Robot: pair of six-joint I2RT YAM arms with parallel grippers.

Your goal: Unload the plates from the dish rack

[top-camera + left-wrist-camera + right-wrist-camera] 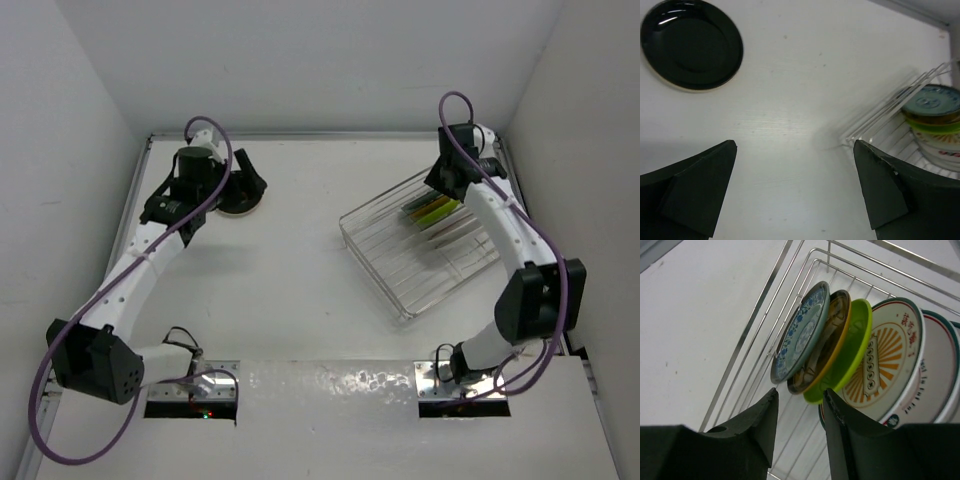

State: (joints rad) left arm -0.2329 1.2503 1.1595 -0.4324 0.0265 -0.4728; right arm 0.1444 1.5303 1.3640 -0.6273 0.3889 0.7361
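The left arm stretches from its base toward 12 to 1 o'clock. The left gripper [794, 150] hangs spread wide above the table [790, 90], with a black plate [690, 44] lying flat at its 10 o'clock. The right arm rises along the table's right edge, bends at the elbow and folds back toward 11 o'clock over the dish rack [400, 270]. The right gripper [799, 401] is half narrowed at the top of the plates [885, 355], which stand on edge in the rack's far corner. The rims of the lime green plate [854, 340] and the yellow-orange plate [827, 340] sit at its gap. I cannot tell whether it pinches them.
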